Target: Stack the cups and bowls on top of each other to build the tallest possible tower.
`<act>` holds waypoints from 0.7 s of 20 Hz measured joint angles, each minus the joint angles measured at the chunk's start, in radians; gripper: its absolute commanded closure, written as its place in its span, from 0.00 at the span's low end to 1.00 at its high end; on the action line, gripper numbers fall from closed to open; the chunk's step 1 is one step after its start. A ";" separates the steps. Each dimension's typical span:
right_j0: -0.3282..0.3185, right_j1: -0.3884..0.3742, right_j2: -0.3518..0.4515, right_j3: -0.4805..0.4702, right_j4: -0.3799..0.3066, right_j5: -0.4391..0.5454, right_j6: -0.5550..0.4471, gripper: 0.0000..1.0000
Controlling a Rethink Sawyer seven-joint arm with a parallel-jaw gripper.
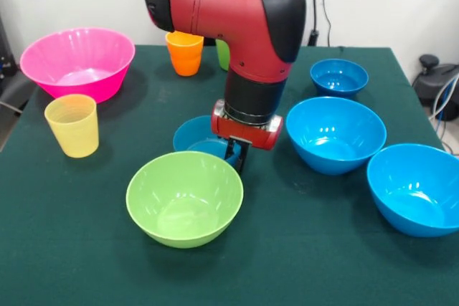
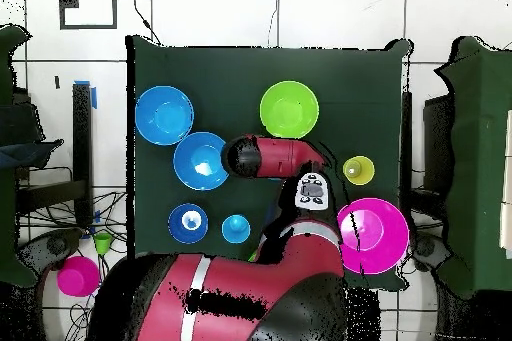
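Hand [image 1: 235, 154] lowered into a blue bowl [image 1: 195, 138], apparently to grasp its rim. Finger state: cannot tell. Lime green bowl [image 1: 185, 198] just in front; nothing stacked yet.

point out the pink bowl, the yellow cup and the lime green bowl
pink bowl [image 1: 77, 59], front view, inner wall
yellow cup [image 1: 72, 127], front view, outer side
lime green bowl [image 1: 184, 198], front view, inside bottom

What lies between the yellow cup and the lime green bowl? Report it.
Nothing; front view shows bare table between yellow cup and lime green bowl.
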 measured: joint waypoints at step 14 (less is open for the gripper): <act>-0.022 0.016 0.033 -0.080 -0.059 0.000 0.000 1.00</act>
